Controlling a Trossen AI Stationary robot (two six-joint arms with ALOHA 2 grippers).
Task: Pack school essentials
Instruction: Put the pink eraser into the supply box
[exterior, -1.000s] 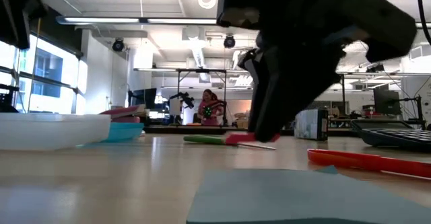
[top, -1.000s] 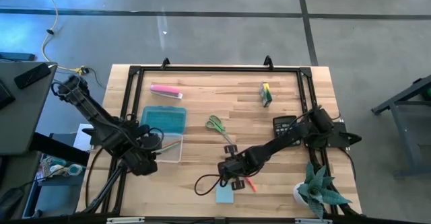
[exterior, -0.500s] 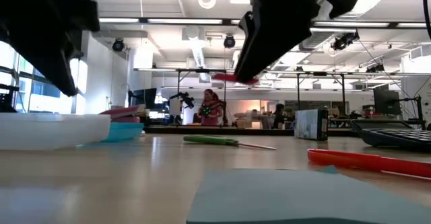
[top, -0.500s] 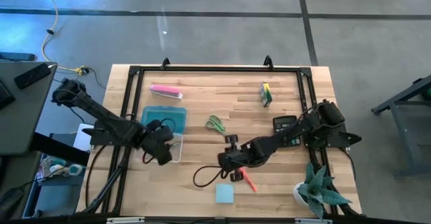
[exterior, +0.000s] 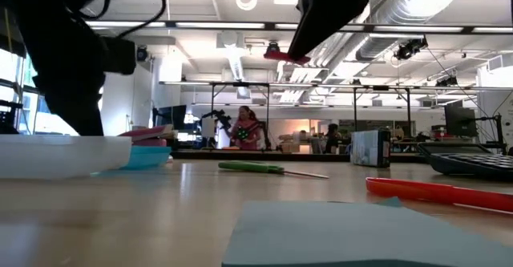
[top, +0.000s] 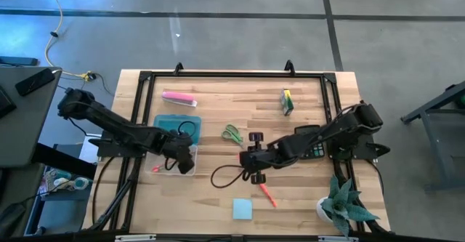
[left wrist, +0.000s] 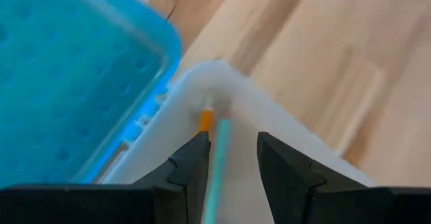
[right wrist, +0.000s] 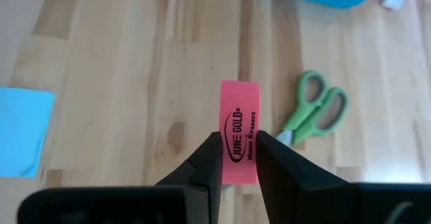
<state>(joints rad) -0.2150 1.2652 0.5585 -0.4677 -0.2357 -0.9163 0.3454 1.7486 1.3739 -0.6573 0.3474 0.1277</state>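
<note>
My right gripper [right wrist: 239,140] is shut on a pink-red eraser [right wrist: 240,126] and hangs over the table's middle [top: 251,158], just near of the green-handled scissors [top: 232,134]. The orange-red pen [top: 267,195] and the light-blue note pad [top: 243,208] lie flat toward the near edge. The green-yellow block [top: 288,102] stands far right. My left gripper [left wrist: 232,143] is open over a corner of the clear box tray [top: 190,163]. A green pencil [left wrist: 217,160] and an orange one lie side by side in that corner, below the gap between the fingers. My right gripper pinches the eraser's lower part [right wrist: 239,158] between its two fingers, one on each narrow side. The printed face shows and the free end sticks out past the fingertips. The eraser is lifted clear of the table, high above it in the low view [exterior: 286,56].
The teal lid [top: 176,128] lies beside the tray, and a pink item [top: 179,98] lies beyond it. A calculator [top: 309,135] sits under the right arm, and the spiky potted plant [top: 345,206] stands at the near right corner. Bare wood spans the far middle.
My right gripper has risen from the table beside the note pad and moved toward the far edge, lifting the eraser clear. My left gripper has moved toward the table's right, from the tray's near left corner to over the tray.
</note>
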